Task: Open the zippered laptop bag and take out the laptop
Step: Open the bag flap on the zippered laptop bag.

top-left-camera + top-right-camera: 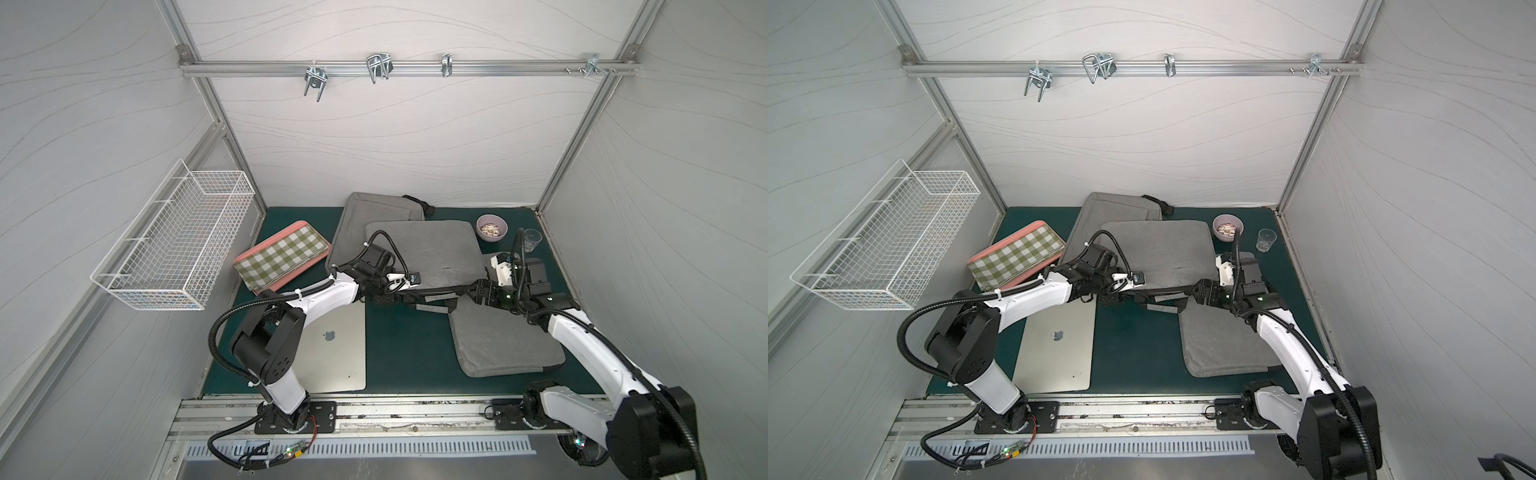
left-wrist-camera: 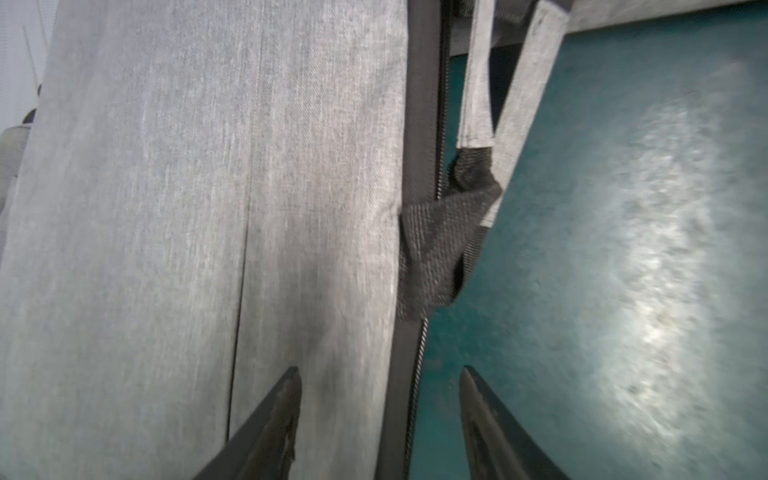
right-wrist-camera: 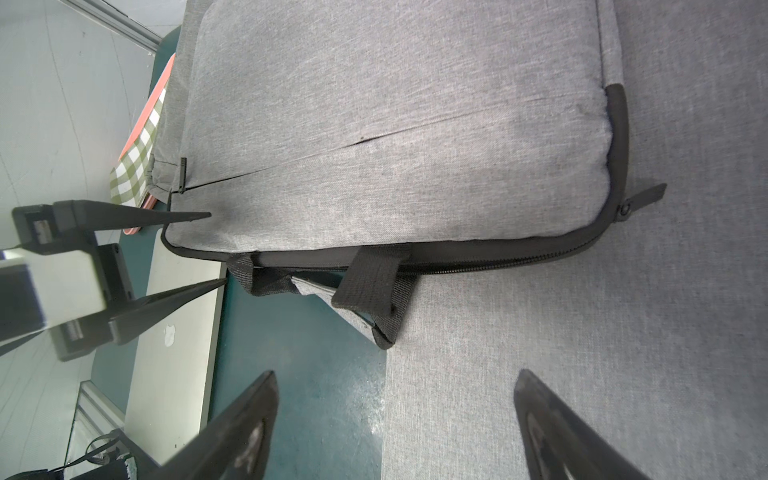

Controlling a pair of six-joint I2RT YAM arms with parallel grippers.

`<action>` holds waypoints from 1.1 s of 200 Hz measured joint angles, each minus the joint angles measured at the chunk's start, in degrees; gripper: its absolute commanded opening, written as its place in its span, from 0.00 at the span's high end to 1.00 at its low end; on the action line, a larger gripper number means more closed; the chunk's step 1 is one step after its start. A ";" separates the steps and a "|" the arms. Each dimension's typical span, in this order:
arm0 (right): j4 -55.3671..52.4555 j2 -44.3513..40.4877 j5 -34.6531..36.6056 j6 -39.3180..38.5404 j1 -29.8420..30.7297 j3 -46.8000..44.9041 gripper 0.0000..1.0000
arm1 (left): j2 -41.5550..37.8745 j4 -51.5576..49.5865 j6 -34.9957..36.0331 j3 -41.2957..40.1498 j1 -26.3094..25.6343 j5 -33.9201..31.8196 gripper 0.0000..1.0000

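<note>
Right wrist view: grey woven, round-cornered laptop bag (image 3: 395,124), black zipper (image 3: 519,262) along one edge. In both top views it lies mid-frame, long axis left–right, zipper toward the bottom. Left gripper (image 2: 380,370) and right gripper (image 3: 397,374) both gape, unclenched.

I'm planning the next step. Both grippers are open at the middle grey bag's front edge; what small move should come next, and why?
Probably bring the right gripper to the zipper pull at the bag's corner and close on it: the zipper looks shut along that edge, and the gripper is open and empty.
</note>
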 measured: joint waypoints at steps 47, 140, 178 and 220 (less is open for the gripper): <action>0.07 -0.02 0.22 0.02 -0.02 -0.39 0.12 | 1.18 3.96 -1.99 0.00 -0.98 -4.26 0.44; 0.02 -0.02 -0.02 0.11 -0.68 -1.18 0.12 | 1.16 4.44 -9.90 0.46 -0.98 -3.45 0.47; 0.02 -0.02 -0.09 0.11 -0.81 -1.33 0.12 | 1.11 3.56 -11.61 2.03 -0.98 -3.19 0.47; 0.00 -0.11 -0.28 0.13 -0.94 -1.49 0.12 | 2.29 2.32 -10.84 3.63 -0.98 -4.22 0.52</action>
